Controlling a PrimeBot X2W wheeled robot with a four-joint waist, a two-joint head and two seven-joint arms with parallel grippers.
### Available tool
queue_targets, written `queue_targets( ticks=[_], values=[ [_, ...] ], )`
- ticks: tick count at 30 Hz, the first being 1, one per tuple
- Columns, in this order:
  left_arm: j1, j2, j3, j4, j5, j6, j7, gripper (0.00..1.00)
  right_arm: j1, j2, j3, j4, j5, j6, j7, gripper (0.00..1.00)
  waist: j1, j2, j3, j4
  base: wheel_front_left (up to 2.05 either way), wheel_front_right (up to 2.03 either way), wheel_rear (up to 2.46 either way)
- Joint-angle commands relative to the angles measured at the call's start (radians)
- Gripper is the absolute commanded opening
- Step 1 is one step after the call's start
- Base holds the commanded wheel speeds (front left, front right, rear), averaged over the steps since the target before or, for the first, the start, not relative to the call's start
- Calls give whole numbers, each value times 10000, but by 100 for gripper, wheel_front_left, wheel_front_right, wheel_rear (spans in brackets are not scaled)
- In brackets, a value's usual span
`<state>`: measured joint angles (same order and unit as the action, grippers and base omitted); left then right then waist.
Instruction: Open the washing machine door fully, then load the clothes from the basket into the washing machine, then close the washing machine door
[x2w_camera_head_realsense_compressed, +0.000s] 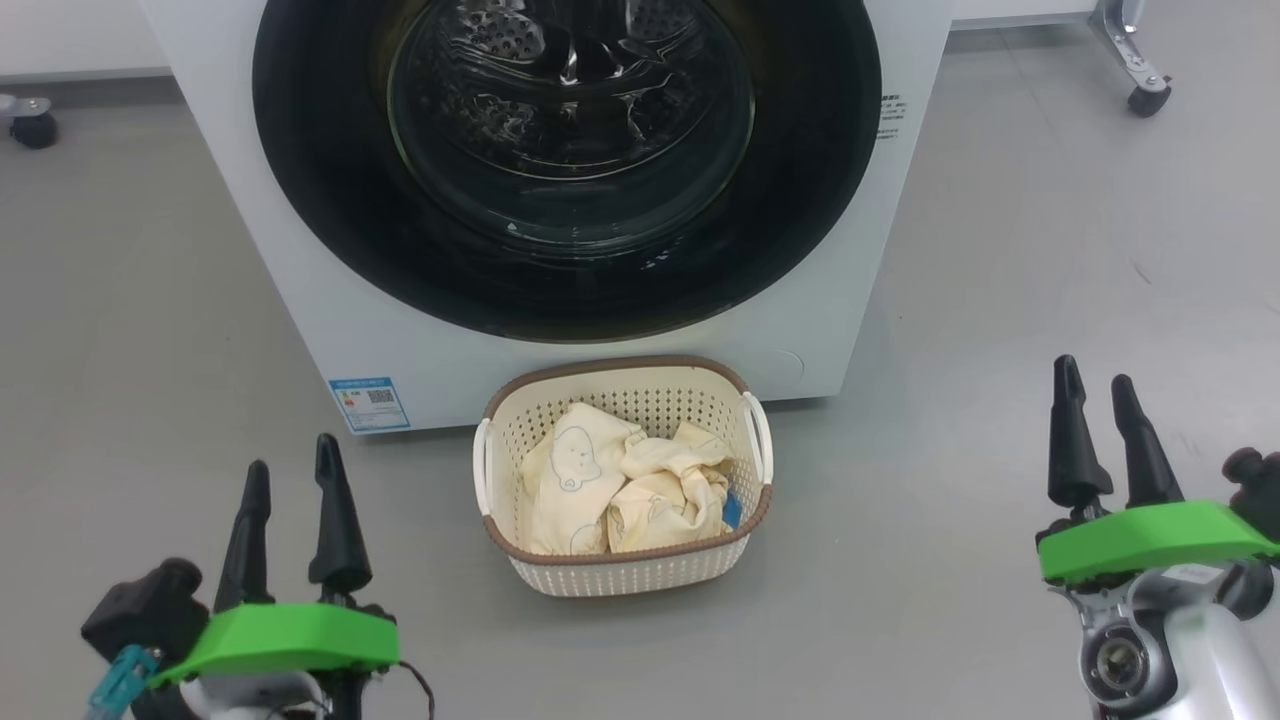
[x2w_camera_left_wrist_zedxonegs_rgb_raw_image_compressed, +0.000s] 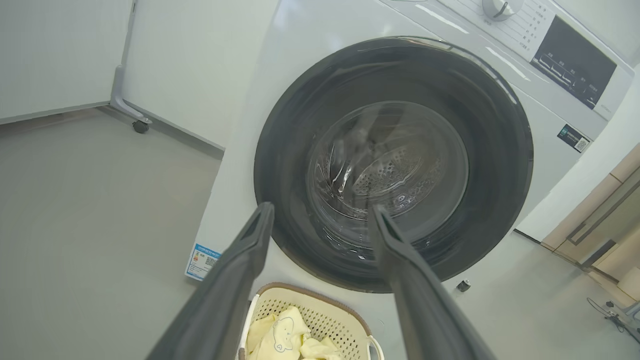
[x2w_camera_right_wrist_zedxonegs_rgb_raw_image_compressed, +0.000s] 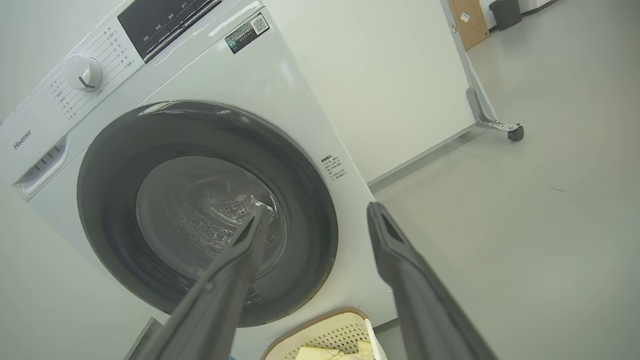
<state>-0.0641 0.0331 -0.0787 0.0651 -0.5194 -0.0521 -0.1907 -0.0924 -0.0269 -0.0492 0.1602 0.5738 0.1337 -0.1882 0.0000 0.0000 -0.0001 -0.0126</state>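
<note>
Green-collared, the left hand (x2w_camera_head_realsense_compressed: 292, 455) hovers low at the left above the grey floor (x2w_camera_head_realsense_compressed: 130, 300), its 2 dark fingers spread wide, gripping and touching nothing. Beyond it, a small blue sticker (x2w_camera_head_realsense_compressed: 369, 403) sits low on the white washing machine (x2w_camera_head_realsense_compressed: 300, 330). The washing machine door (x2w_camera_head_realsense_compressed: 320, 150) lies shut, flush against the front. Just below it the cream basket (x2w_camera_head_realsense_compressed: 620, 575) stands on the floor, close to the machine, with the pale yellow clothes (x2w_camera_head_realsense_compressed: 600, 480) crumpled inside. At the right, the right hand (x2w_camera_head_realsense_compressed: 1093, 372) is equally spread and empty, well apart from the basket.
</note>
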Motion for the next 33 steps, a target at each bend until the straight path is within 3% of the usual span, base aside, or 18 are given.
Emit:
queue_targets(
  ticks=[1, 9, 20, 33],
  values=[
    [-509, 150, 182, -305, 370, -20, -134, 100, -670, -201, 201, -306, -365, -26, -154, 100, 0, 0, -1, -5, 0, 0, 0],
    [-560, 159, -226, -181, 2063, 31, -367, 100, -736, -214, 220, 32, -2209, -28, -389, 100, 0, 0, 13, -20, 0, 0, 0],
    [-593, 171, -563, 62, 4018, 480, -687, 100, -877, -232, 369, 265, -3839, -30, -712, 100, 0, 0, 85, -4, 0, 0, 0],
    [-569, 171, -637, 614, 3813, 605, -711, 100, -864, -233, 463, 878, -4026, -30, -736, 100, 0, 0, 121, 69, 0, 0, 0]
  ],
)
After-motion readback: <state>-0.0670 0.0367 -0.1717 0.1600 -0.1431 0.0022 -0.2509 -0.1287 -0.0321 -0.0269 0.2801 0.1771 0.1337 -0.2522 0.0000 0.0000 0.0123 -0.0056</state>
